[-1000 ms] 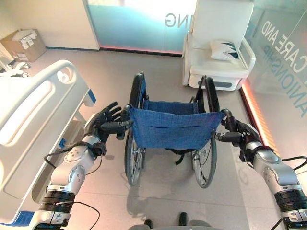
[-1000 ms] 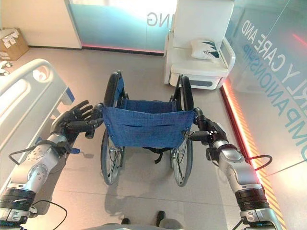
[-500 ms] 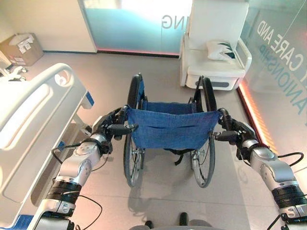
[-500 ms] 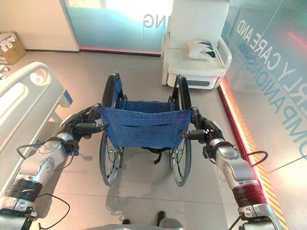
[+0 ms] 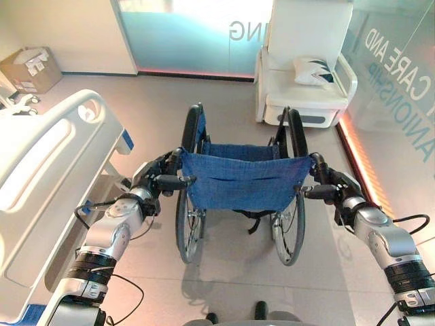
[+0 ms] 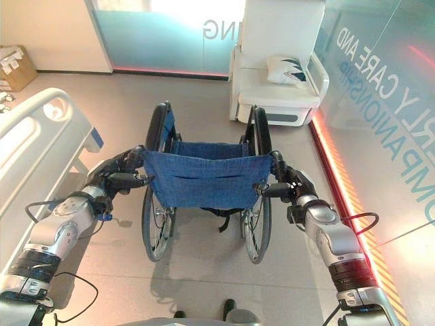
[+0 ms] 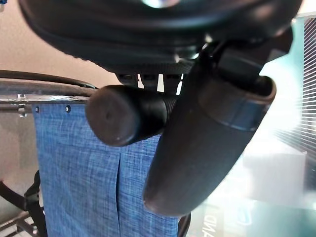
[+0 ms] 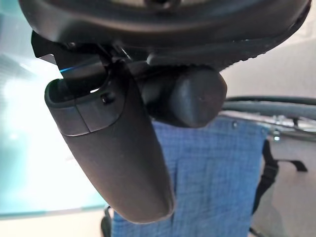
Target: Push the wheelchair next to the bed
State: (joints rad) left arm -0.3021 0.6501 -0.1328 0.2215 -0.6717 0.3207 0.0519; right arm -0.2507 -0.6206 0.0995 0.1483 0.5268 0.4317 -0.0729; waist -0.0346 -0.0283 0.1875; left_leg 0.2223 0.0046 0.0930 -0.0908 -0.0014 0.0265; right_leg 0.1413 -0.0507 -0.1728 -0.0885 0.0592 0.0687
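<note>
I have the wheelchair [image 5: 241, 187] square in front of me, its blue fabric backrest [image 5: 242, 182] facing me, standing on the open floor [image 5: 163, 95]. My left hand [image 5: 156, 178] is open at the left push handle [image 7: 126, 114], and my right hand [image 5: 333, 187] is open at the right push handle [image 8: 190, 96]; both wrist views show a thumb lying across the rubber grip. The hospital bed [image 5: 47, 170] sits off to my left, its side rail near the chair's left wheel [image 5: 187, 224] but with a gap of floor between. A white armchair [image 5: 306, 64] stands ahead by the glass wall. I judge the grasp is not yet done and the pushing stage is still to come. Next I need to close both hands round the push handles, then walk forward while steering left, keeping the wheel clear of the bed frame.
</note>
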